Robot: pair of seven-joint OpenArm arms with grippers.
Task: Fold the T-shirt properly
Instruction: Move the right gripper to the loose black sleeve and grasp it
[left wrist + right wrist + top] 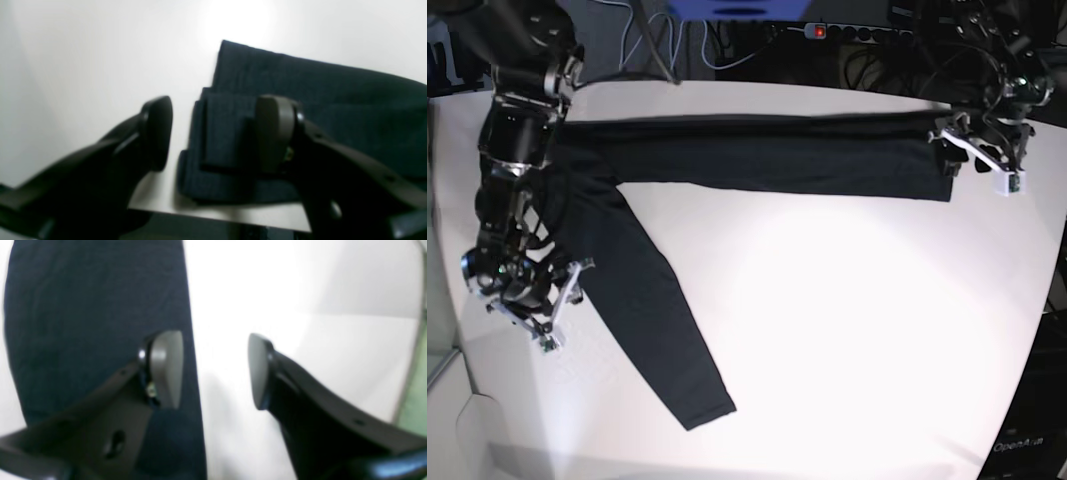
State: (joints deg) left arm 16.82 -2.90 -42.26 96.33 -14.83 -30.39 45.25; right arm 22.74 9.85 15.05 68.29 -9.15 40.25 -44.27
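Although the T-shirt [757, 155] lies on the table [847, 340] as a long folded band with one sleeve out, both grippers' fingers stand wide and empty, so most folding seems left.

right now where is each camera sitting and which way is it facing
left wrist: rides the left arm, looks past its open left gripper at the T-shirt folded end on the table.
right wrist: rides the right arm, looks past the open right gripper at a shirt edge.
base: high up, looks down on table, shirt and both arms.
shared: the T-shirt shows in all three.
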